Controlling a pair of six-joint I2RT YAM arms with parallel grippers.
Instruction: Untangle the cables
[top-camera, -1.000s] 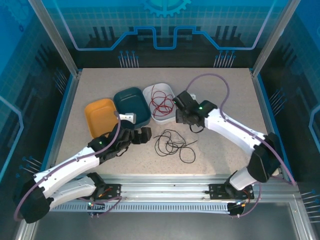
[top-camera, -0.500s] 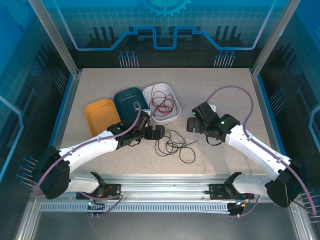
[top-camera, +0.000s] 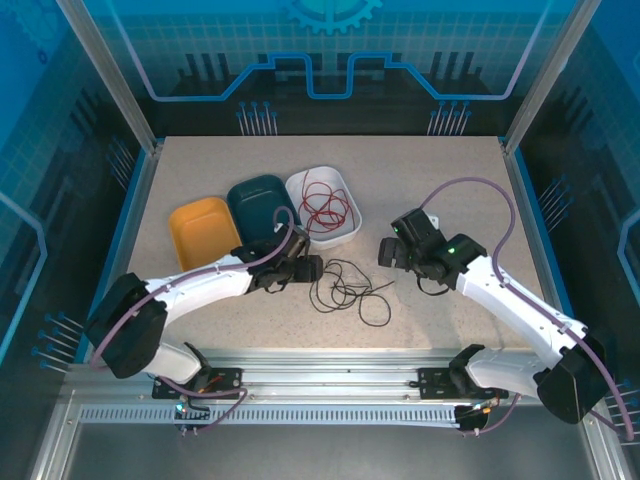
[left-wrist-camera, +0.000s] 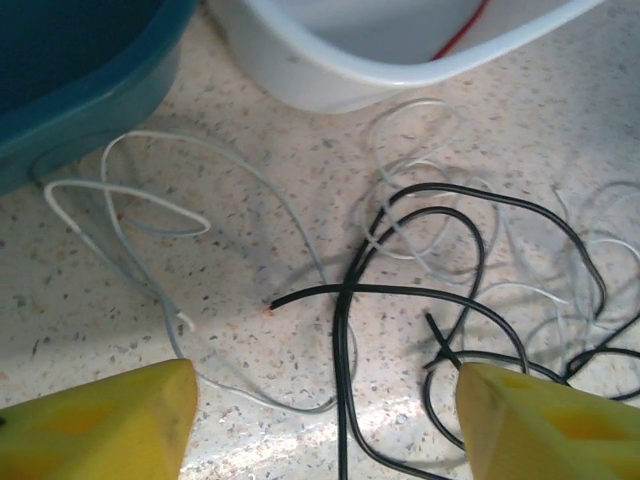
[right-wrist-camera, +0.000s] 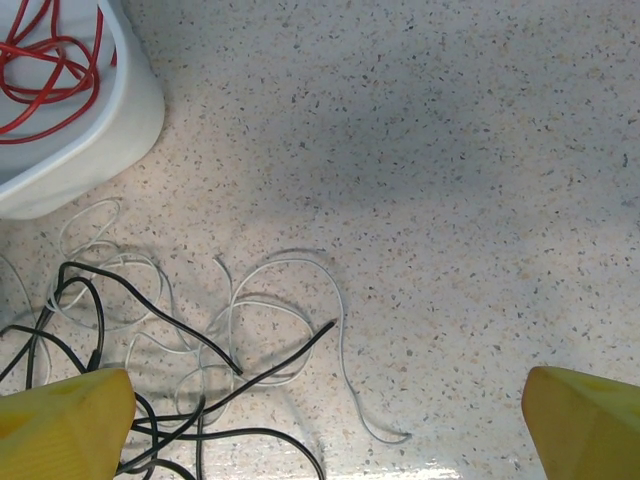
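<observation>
Red cable (top-camera: 322, 208) coiled in white bin (top-camera: 337, 238), beside teal bin (top-camera: 255, 195) and orange bin (top-camera: 200, 228). Left gripper (left-wrist-camera: 320, 410) parted over black cable (left-wrist-camera: 450, 200) and white cable (left-wrist-camera: 150, 190), grasping nothing; right gripper (right-wrist-camera: 320, 420) spread wide, released.

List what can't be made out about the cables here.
- White cable: top view, too thin and pale to trace.
- Black cable: left wrist view, lower loops cut off by the bottom edge.
- Red cable: left wrist view, mostly cut off by the top edge.
</observation>
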